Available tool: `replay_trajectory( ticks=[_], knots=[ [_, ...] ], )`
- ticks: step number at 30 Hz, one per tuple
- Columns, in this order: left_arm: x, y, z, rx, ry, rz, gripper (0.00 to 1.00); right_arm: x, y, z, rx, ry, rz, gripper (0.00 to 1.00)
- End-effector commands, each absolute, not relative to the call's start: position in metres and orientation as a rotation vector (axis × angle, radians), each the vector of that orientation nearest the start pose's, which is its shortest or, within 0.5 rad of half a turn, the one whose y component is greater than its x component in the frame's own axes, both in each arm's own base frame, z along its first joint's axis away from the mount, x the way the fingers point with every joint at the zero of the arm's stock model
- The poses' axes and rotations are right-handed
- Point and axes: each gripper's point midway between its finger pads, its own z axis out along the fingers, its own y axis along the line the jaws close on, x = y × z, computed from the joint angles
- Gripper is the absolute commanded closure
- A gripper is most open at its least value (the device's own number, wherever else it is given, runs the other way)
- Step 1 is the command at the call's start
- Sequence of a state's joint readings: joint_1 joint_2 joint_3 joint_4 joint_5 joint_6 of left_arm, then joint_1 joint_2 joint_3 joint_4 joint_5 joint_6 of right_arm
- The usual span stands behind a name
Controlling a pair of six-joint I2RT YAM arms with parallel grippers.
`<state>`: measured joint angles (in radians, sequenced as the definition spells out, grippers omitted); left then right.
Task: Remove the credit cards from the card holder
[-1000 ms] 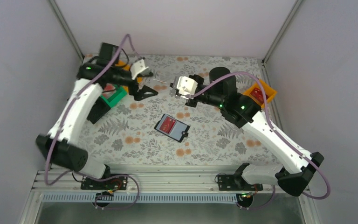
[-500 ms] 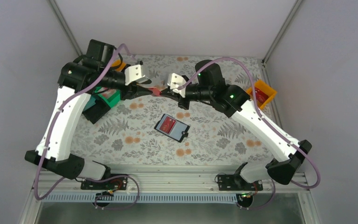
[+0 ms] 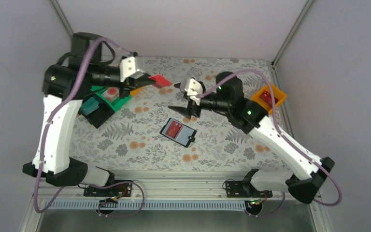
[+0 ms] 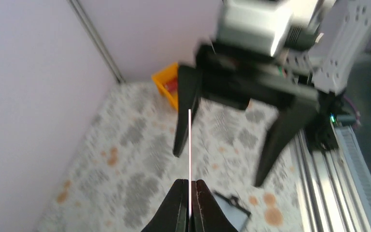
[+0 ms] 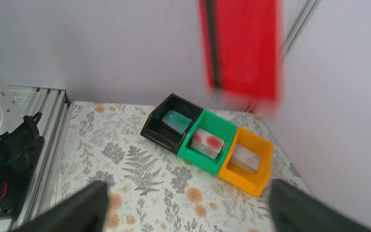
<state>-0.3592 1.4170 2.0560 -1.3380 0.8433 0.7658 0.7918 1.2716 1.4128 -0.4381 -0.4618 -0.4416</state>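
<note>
Pinching a red card in mid-air over the far table, the left gripper is clamped on its edge; right gripper faces it, splayed, empty. Card holder lies open mid-table, a pocketed card showing red. Left wrist: held card edge-on, thin pale line. Right wrist: card blurred, red with dark stripe.

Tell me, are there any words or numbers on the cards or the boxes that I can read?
No text can be read anywhere in these pictures.
Held red card in the left tool: blurred, only a dark stripe shows.
Pocketed card in the card holder: a mark, too small to read.
Cards in the black bin, green bin and orange bin: blotches only, no legible letters.
</note>
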Motion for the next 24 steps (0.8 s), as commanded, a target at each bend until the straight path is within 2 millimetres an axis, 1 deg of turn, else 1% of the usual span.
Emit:
replay_trajectory(
  ticks=[1,2,4,6,7,10,13,15,16,17,20,21,22,24],
  knots=[
    [0.174,-0.212,0.533,1.389,1.178,-0.818,0.98,0.199,0.312,0.457,-1.077,1.084,0.829,0.07],
    [0.164,-0.211,0.542,1.398,1.125,-0.863,0.98,0.19,0.309,0.47,-1.048,1.033,0.885,0.05],
    [0.147,-0.211,0.552,1.418,1.041,-0.961,0.98,0.176,0.304,0.502,-0.984,0.944,0.997,0.06],
    [0.142,-0.211,0.555,1.42,1.018,-1.04,0.98,0.165,0.304,0.525,-0.953,0.878,1.107,0.1],
    [0.143,-0.212,0.556,1.413,1.024,-1.058,0.97,0.161,0.308,0.529,-0.955,0.858,1.149,0.14],
    [0.149,-0.214,0.559,1.392,1.041,-1.093,0.98,0.159,0.318,0.543,-0.946,0.825,1.203,0.2],
    [0.151,-0.214,0.561,1.381,1.052,-1.092,0.98,0.159,0.324,0.55,-0.955,0.806,1.214,0.33],
    [0.153,-0.215,0.559,1.375,1.064,-1.088,0.98,0.152,0.327,0.554,-0.982,0.772,1.231,0.33],
    [0.154,-0.215,0.558,1.372,1.069,-1.088,0.98,0.151,0.33,0.554,-0.999,0.767,1.239,0.35],
    [0.155,-0.215,0.558,1.37,1.072,-1.087,0.98,0.15,0.333,0.554,-1.017,0.767,1.242,0.4],
    [0.154,-0.214,0.558,1.366,1.076,-1.082,0.98,0.153,0.344,0.549,-1.055,0.799,1.25,0.71],
    [0.154,-0.214,0.558,1.366,1.075,-1.074,0.98,0.153,0.346,0.547,-1.064,0.802,1.251,0.85],
    [0.155,-0.214,0.558,1.363,1.079,-1.067,0.98,0.153,0.346,0.546,-1.07,0.808,1.247,0.94],
    [0.154,-0.213,0.557,1.362,1.083,-1.05,0.98,0.154,0.344,0.544,-1.069,0.825,1.212,0.96]
  ],
)
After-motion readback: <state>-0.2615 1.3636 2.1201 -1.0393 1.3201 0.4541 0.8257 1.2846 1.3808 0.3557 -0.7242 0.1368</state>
